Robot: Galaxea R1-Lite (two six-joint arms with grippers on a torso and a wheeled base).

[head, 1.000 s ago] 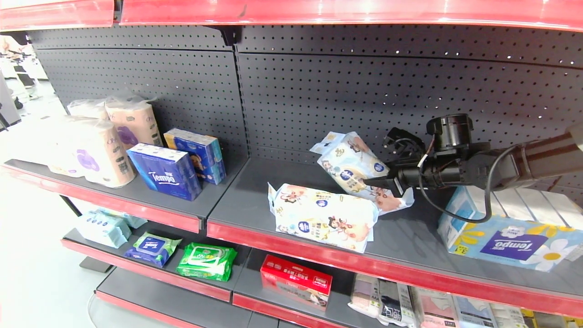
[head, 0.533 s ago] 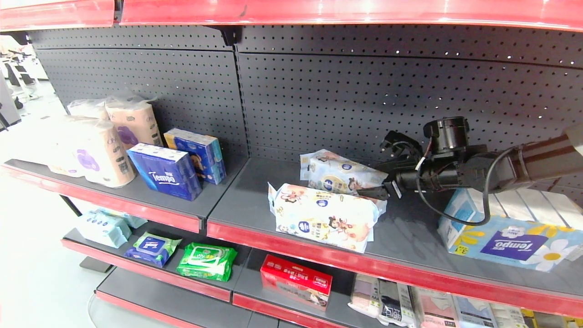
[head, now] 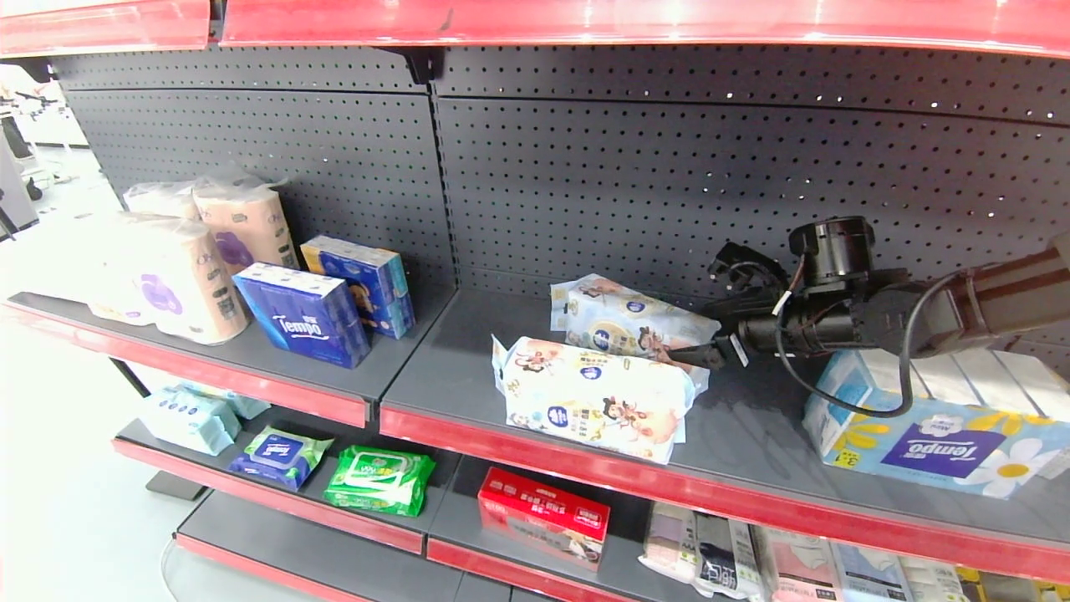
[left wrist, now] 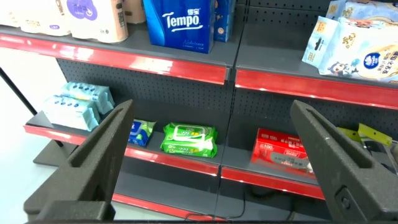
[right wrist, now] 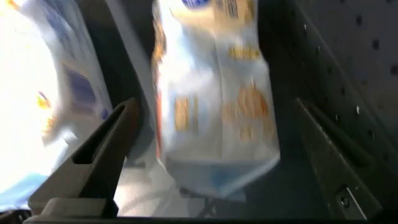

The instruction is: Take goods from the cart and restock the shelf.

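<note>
Two cartoon-printed tissue packs lie on the middle shelf. The front pack sits near the red edge, and the rear pack lies flat behind it. My right gripper is at the rear pack's right end, open. In the right wrist view the rear pack lies between the wide-apart fingers of the right gripper, and the front pack shows to one side. My left gripper hangs open and empty before the lower shelves.
A large white-and-blue tissue bundle stands below the arm. Blue tissue boxes and toilet roll packs fill the left bay. Green wipes and a red box lie on the shelf below.
The rear pack, held tilted up a second ago, has been laid flat behind the front pack. The right gripper has drawn back slightly to the right.
</note>
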